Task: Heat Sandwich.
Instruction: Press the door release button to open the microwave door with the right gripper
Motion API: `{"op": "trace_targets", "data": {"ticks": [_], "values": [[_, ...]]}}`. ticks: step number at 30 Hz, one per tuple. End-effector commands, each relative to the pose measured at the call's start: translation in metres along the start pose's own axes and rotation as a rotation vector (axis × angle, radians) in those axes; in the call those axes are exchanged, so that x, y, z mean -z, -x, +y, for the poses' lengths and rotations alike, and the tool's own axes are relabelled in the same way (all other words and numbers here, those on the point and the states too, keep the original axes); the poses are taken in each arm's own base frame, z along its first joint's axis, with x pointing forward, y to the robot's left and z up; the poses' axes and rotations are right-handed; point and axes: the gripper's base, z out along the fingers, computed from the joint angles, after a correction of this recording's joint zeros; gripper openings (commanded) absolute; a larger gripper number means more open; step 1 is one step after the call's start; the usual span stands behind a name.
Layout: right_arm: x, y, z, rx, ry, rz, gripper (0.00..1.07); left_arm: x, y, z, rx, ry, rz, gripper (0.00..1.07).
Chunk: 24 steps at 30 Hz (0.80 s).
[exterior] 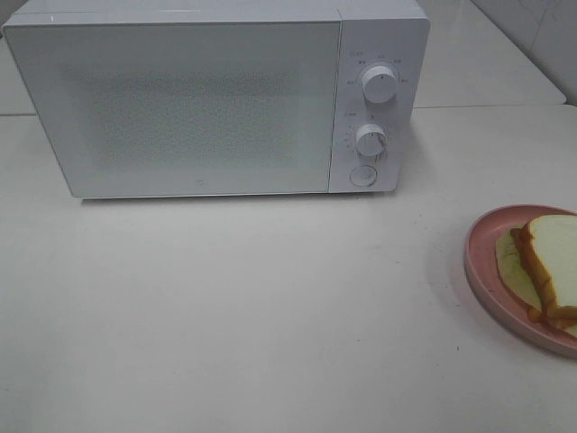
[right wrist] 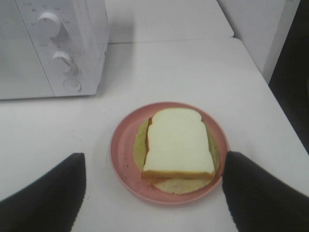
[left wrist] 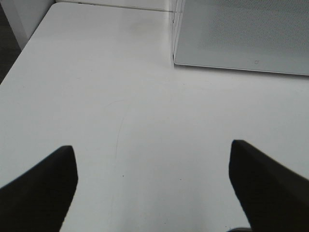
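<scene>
My right gripper (right wrist: 154, 154) is spread wide and holds nothing. The sandwich (right wrist: 178, 142) lies directly ahead of it and below, in line with the gap between the two fingers. It sits on a round pink plate (right wrist: 120, 159) at the right side of the table (exterior: 270, 316). Its slightly longer side runs away from me, so my fingers would close across the narrower width.

My left gripper (left wrist: 152, 145) is equally wide and empty, hanging over bare table with the sandwich well away on the other side. I judge the right arm clearly the nearer one.

Farther back stands the white microwave (exterior: 216, 99), its door shut. Its round button (exterior: 362, 176) is at the foot of the control panel.
</scene>
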Motion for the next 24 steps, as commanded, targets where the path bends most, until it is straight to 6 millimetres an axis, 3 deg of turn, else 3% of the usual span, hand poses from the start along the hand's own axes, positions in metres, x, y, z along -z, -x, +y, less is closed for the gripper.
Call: {"op": "trace_targets", "data": {"ticks": [1,16,20,24], "values": [[0.005,0.006,-0.001,0.022,-0.009,-0.083,0.75,0.003,-0.001,0.0,0.005,0.002,-0.034,0.8],[-0.019,0.041,0.002,0.024,0.004,-0.198,0.74,0.003,-0.001,0.0,0.005,0.002,-0.034,0.8],[-0.028,0.052,0.003,0.025,0.007,-0.235,0.68,0.003,-0.001,0.0,0.005,0.002,-0.034,0.8],[-0.036,0.061,0.003,0.027,0.01,-0.272,0.54,0.003,-0.001,0.0,0.005,0.002,-0.034,0.8]]}}
